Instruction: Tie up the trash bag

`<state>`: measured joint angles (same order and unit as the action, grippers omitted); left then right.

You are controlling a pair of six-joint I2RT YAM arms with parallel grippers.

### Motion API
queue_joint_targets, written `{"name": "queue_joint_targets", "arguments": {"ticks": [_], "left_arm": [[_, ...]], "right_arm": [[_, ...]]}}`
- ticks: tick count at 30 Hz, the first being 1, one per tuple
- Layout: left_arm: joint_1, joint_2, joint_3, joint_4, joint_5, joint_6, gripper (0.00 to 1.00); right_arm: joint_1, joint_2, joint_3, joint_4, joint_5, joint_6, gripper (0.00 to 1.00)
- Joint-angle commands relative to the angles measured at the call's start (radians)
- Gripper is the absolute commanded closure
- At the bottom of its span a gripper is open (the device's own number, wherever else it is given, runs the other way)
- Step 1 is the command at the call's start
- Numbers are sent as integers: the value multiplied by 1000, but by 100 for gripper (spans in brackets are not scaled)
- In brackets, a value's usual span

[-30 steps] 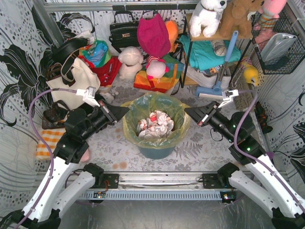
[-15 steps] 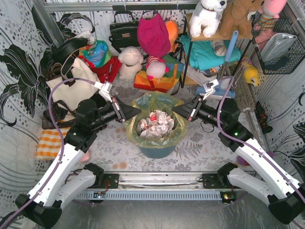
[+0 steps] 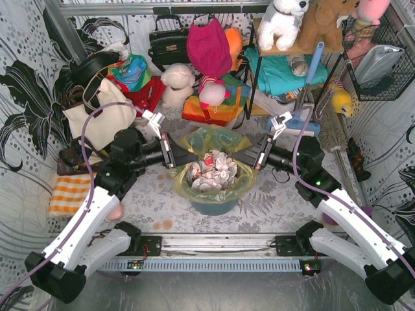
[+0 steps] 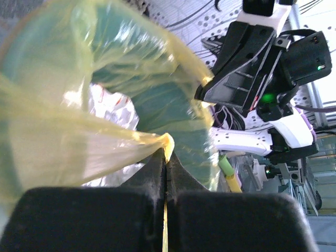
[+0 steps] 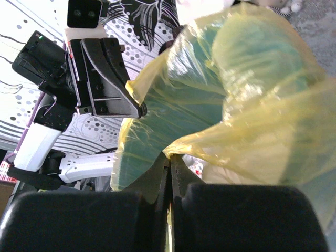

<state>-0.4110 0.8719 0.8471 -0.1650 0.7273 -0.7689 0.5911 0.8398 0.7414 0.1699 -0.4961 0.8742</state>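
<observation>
The translucent yellow trash bag lines a teal round bin, with crumpled white paper showing inside. My left gripper is shut on the bag's left rim; in the left wrist view a pinch of yellow plastic sits between its closed jaws. My right gripper is shut on the right rim; in the right wrist view yellow film is drawn out from its closed jaws. Both grippers are over the bin mouth, facing each other.
A cream tote bag with dark straps stands at the back left. Soft toys, a black handbag and a shelf crowd the back. A striped orange cloth lies at the left. A wire basket hangs at the right.
Both grippers, already shut on the bag's rim, have moved inward, pulling the left and right edges toward the middle.
</observation>
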Motion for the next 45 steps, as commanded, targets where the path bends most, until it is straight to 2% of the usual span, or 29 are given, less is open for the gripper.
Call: {"name": "queue_joint_targets", "arguments": {"ticks": [1,6,10,18,22,29,37,45], "left_arm": [[5,61,152,170,24,-44,100],[5,142,347,171,-3,-27,100],[5,147,413,139,-12,-1,100],[5,112,207,160,-20,-37,100],[5,89,185,127,-13,-27,100],[5,71,283,134,20,-18,100],[5,77,374,205,45,-75,100],[5,99,545,196,-23,-53,100]], "right_arm": [[3,52,122,162,-39,18,100],[4,121,293,196,-54,-24,100],[3,109,323,163,-24,-49,100],[3,57,127,143,86,-27,100],[3,76,127,173,90,-23,100],[3,139,230,191,62,-47,100],[4,191,359,189,85,-98,100],[4,274,582,100,131,-192,100]]}}
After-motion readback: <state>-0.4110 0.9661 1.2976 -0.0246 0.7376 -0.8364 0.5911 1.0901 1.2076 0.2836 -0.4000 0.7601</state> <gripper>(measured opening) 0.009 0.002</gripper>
